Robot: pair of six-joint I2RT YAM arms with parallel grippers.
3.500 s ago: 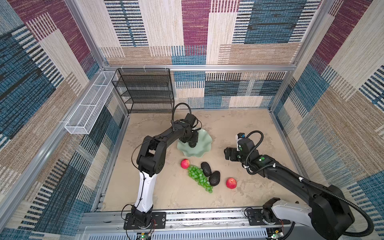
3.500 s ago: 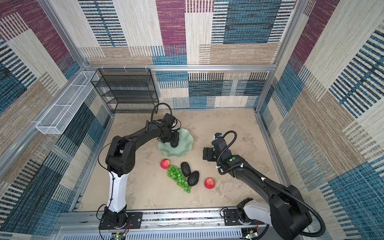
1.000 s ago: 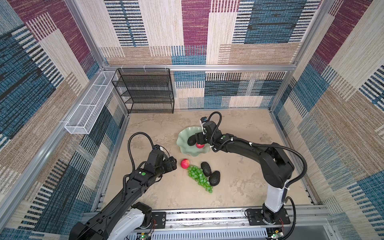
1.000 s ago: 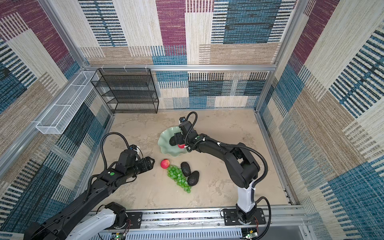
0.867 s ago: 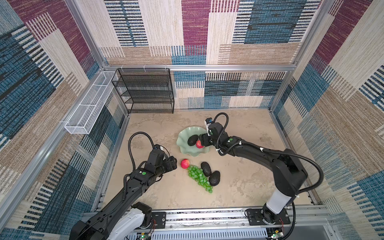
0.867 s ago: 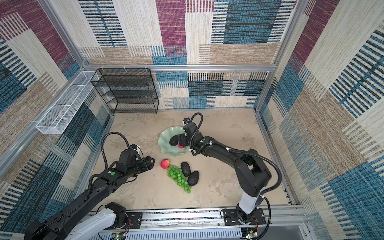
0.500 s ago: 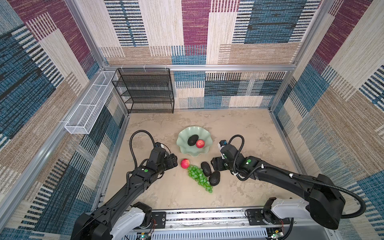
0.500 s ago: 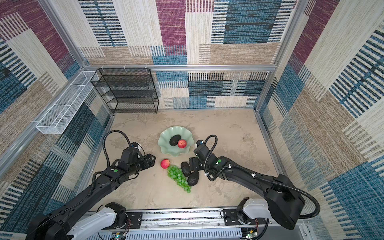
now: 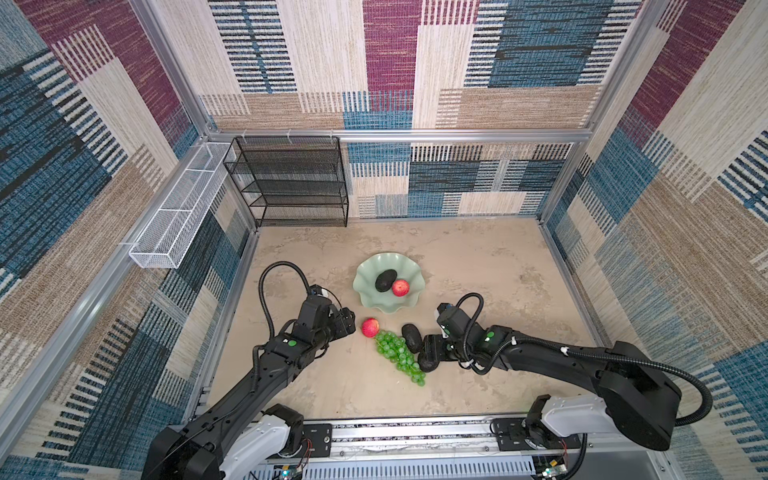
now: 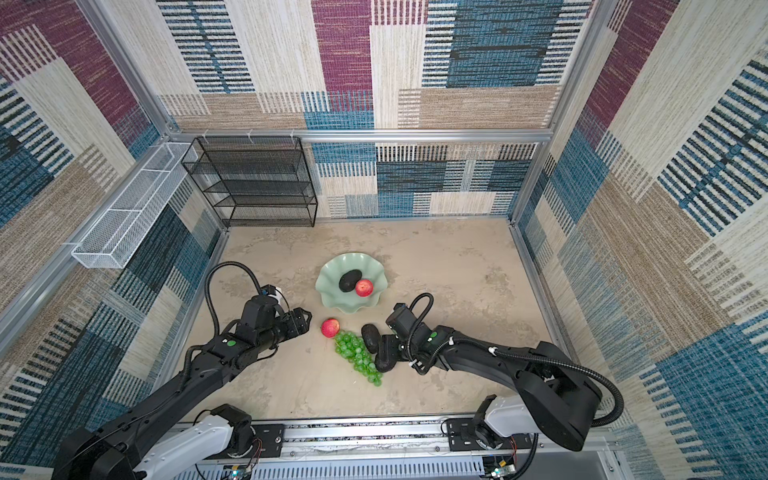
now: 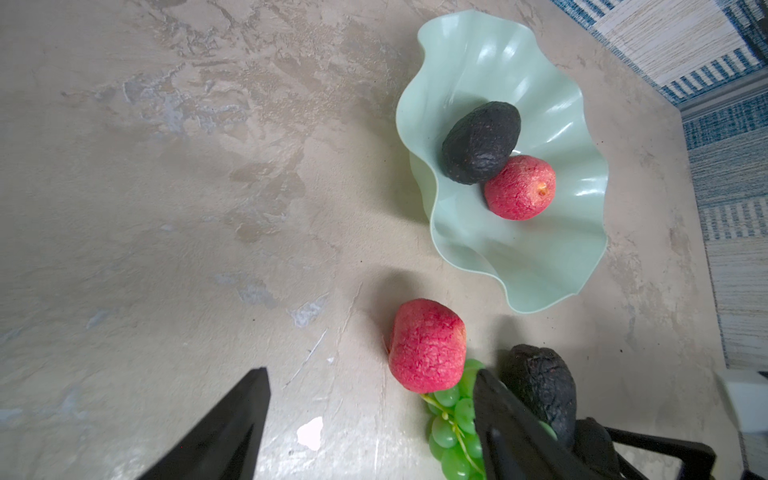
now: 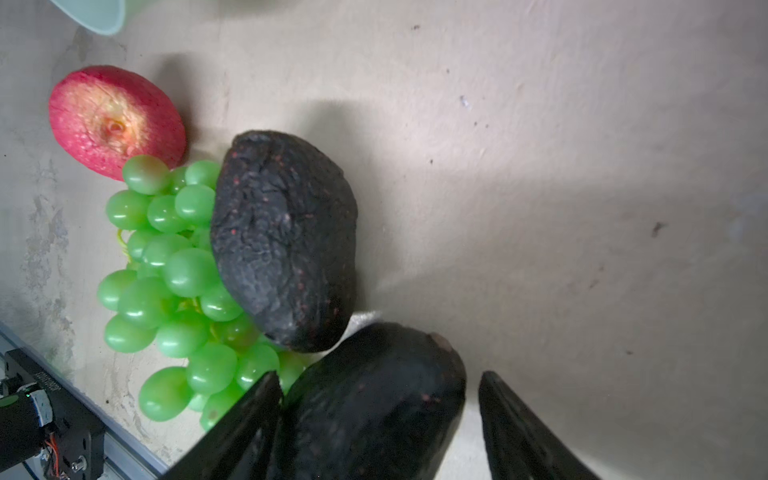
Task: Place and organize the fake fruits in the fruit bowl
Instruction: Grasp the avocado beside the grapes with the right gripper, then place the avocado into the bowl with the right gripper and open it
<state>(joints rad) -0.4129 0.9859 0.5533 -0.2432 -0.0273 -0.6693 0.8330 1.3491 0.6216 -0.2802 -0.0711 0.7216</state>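
Note:
The pale green fruit bowl (image 9: 365, 300) holds a dark avocado (image 9: 385, 280) and a red apple (image 9: 400, 287). On the table in front of it lie another apple (image 9: 370, 327), green grapes (image 9: 398, 358) and two avocados. My right gripper (image 9: 429, 358) is open astride the nearer avocado (image 12: 374, 415). One finger touches it and a gap shows at the other. The second avocado (image 12: 282, 249) leans on the grapes (image 12: 166, 270). My left gripper (image 11: 374, 399) is open and empty, just short of the loose apple (image 11: 428, 345).
A black wire shelf rack (image 9: 291, 183) stands at the back left. A white wire basket (image 9: 178, 208) hangs on the left wall. An aluminium rail (image 9: 395, 432) runs along the table's front edge, and patterned walls enclose the table.
My right gripper left the apple in the bowl and came down and forward to straddle the nearer avocado. My left gripper let go of the avocado in the bowl, rose and drew back to the front left.

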